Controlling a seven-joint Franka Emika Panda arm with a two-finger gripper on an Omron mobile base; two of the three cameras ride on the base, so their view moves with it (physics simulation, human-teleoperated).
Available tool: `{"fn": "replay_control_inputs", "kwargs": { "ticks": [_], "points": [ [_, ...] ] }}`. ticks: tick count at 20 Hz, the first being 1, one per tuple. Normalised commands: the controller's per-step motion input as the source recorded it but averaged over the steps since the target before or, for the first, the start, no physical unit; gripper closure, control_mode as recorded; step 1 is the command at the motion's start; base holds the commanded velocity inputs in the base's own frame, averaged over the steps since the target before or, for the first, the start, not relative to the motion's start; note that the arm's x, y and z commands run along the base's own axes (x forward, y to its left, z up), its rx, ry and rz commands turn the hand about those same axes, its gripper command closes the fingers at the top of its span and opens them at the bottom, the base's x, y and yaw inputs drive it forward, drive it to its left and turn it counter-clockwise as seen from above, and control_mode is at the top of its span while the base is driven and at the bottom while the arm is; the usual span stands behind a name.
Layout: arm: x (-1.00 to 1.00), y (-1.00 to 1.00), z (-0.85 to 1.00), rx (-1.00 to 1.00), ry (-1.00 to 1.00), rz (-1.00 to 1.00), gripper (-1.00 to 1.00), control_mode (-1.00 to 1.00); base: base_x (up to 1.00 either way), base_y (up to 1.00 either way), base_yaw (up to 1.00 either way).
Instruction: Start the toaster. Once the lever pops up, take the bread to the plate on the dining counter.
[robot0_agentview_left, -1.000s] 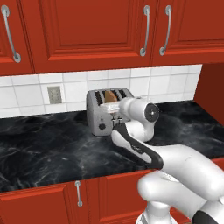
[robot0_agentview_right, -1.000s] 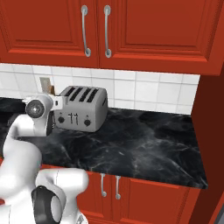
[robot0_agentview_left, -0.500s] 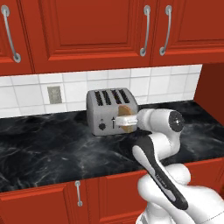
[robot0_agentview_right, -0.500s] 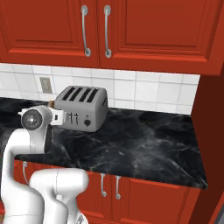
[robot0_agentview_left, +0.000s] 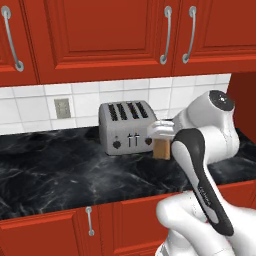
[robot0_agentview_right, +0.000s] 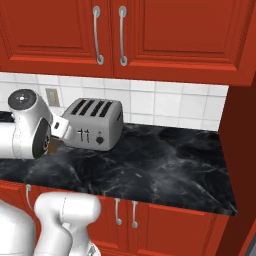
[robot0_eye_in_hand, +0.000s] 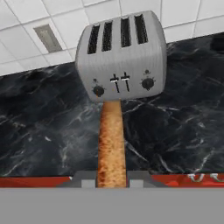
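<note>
Toasted brown bread (robot0_eye_in_hand: 112, 144) is clamped in the gripper (robot0_agentview_left: 161, 134), lifted clear in front of the grey toaster (robot0_agentview_left: 126, 127); carrying it to the plate remains.

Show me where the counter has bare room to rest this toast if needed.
The black counter is bare from the toaster right to the red side panel, and also left of the toaster below the wall outlet. It is crowded just in front of the toaster, where the gripper holds the toast.
</note>
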Motion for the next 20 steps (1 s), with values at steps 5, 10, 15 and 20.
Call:
{"fn": "replay_control_inputs", "kwargs": {
  "ticks": [5, 10, 15, 20],
  "points": [
    [-0.67, -0.43, -0.01, -0.03, 0.13, -0.08, 1.00, -1.00, 0.00, 0.00, 0.00],
    [-0.60, -0.27, -0.01, -0.16, 0.00, -0.01, 1.00, -1.00, 0.00, 0.00, 0.00],
    [-0.62, -0.04, 0.10, -0.14, 0.00, 0.01, 1.00, -1.00, 0.00, 0.00, 0.00],
    [-0.62, -0.29, 0.15, -0.02, 0.02, 0.01, 1.00, -1.00, 0.00, 0.00, 0.00]
  ]
}}
